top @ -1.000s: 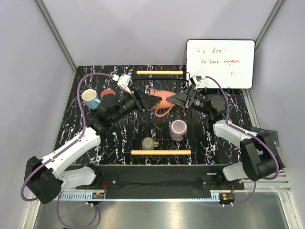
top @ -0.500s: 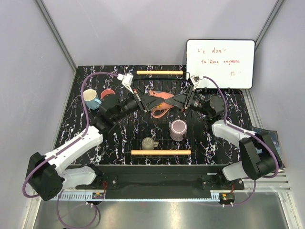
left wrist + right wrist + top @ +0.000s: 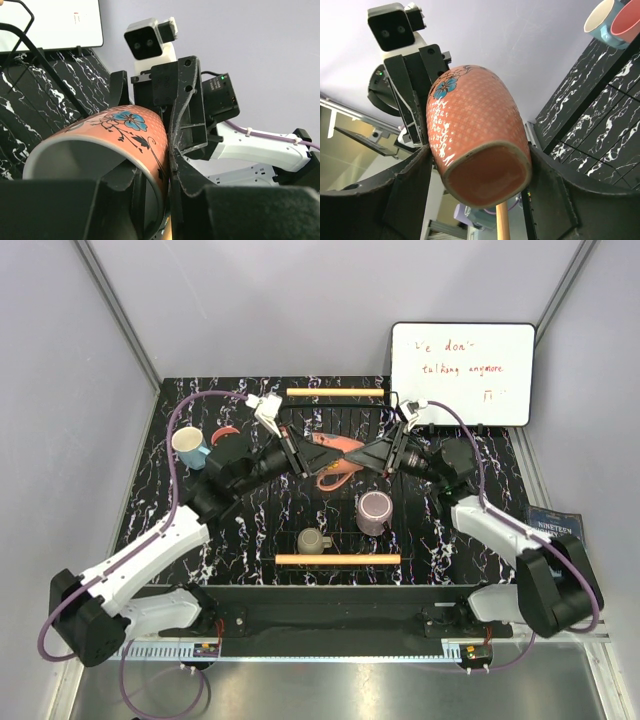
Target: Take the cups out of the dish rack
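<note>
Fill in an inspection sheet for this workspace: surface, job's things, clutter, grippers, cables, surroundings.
Surface: black marbled table.
Job's things: dish rack holds mauve mug and olive-grey mug; orange mug held above it; blue cup and pink cup outside it, left.
Clutter: booklet at the right edge.
Grippers: left gripper appears shut on the orange mug, right gripper opening around it.
Cables: purple cables loop from each wrist.
Surroundings: whiteboard with writing; plain walls.

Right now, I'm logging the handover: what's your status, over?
Left gripper shut and right gripper opening on orange mug, held above rack. Mauve cup, olive cup in rack. No obstruction seen.
</note>
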You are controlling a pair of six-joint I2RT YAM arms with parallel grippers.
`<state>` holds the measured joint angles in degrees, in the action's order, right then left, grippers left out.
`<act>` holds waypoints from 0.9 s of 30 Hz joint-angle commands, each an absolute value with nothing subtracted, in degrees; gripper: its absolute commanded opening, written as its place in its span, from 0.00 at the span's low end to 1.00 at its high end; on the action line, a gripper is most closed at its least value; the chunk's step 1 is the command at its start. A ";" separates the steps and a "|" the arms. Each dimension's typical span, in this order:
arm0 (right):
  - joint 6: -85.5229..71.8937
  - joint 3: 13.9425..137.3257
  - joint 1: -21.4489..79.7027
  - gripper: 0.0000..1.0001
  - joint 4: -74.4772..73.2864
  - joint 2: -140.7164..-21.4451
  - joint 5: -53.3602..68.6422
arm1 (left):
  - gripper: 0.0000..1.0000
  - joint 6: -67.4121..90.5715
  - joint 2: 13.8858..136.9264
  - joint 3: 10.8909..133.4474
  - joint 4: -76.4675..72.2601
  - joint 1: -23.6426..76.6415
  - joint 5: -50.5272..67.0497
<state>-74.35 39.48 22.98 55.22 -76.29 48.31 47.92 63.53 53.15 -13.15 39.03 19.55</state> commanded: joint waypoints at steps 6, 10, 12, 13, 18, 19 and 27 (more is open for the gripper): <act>-57.84 44.12 24.87 0.93 34.19 -65.83 44.21 | 0.00 37.00 59.33 61.52 1.22 38.67 5.36; -56.69 43.95 24.78 0.95 31.65 -64.87 43.42 | 0.00 35.69 58.45 63.45 3.51 38.67 3.61; -55.81 44.03 24.79 0.95 30.42 -64.43 42.72 | 0.00 34.72 58.45 65.64 6.65 38.67 2.29; -55.20 44.12 24.79 0.95 28.15 -63.64 42.19 | 0.00 32.80 58.53 66.70 8.25 38.67 0.28; -47.65 46.49 24.79 0.95 17.59 -60.82 37.10 | 0.00 25.76 60.28 77.48 22.28 38.06 -10.00; -46.85 46.76 24.70 0.95 14.88 -60.04 36.31 | 0.00 23.84 60.81 79.26 24.67 37.71 -14.37; -44.03 46.93 24.79 0.95 9.58 -58.97 32.43 | 0.00 22.93 65.37 87.00 40.74 27.35 -25.39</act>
<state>-47.05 44.88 24.45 13.54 -59.55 35.40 24.80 62.06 83.35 33.01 32.27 -17.02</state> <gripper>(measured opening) 0.948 0.194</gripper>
